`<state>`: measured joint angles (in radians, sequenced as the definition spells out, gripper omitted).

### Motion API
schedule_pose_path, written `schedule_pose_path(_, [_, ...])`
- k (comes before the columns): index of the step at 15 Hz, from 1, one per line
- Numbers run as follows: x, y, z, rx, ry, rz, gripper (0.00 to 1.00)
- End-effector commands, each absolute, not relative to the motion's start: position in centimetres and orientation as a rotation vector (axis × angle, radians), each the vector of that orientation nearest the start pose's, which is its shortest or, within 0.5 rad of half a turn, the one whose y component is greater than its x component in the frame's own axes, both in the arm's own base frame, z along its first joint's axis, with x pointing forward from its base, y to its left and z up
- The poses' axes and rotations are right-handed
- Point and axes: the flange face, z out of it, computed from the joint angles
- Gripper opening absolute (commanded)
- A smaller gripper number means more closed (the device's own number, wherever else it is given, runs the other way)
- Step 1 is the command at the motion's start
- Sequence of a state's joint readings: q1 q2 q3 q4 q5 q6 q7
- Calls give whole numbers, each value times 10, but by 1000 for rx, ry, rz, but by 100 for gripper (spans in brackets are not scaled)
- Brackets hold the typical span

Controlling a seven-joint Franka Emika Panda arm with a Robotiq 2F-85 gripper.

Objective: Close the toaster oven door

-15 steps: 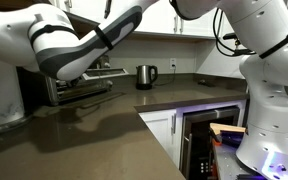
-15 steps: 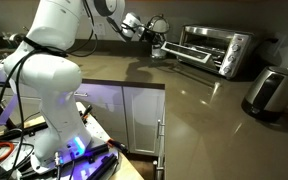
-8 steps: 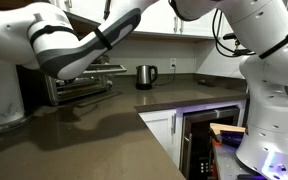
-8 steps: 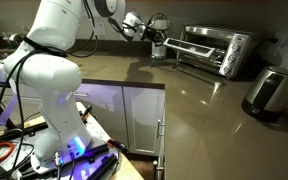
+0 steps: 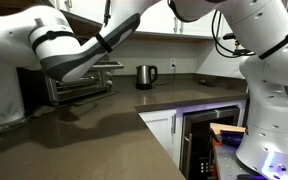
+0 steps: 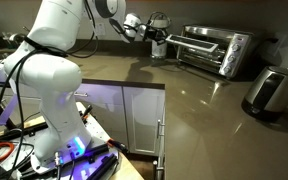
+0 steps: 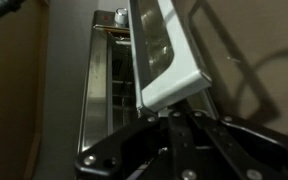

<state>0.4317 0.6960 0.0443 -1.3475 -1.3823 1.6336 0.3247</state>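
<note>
Beside the hand (image 6: 157, 44), toaster oven door (image 7: 164, 50) slants half-open, its length horizontal.

A steel kettle (image 5: 146, 76) stood on the brown table (image 5: 94, 130); a black built-in fridge (image 5: 206, 138) sat beneath the tabletop.

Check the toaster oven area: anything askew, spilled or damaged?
Only the silver-framed glass toaster oven door stands out: it is tilted and part open, not flush with the boxy stainless-steel toaster oven. The black Robotiq gripper sits at its free edge. No spill or damage shows on the dark countertop.
</note>
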Motion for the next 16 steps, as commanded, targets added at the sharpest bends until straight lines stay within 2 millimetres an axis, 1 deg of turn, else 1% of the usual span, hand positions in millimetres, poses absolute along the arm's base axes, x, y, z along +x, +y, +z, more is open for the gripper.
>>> schedule_pose_path(1, [692, 225, 380, 1640, 429, 242, 0])
schedule_pose_path(14, [698, 223, 380, 1509, 393, 303, 0])
schedule_pose_path(16, [700, 220, 379, 1490, 389, 300, 0])
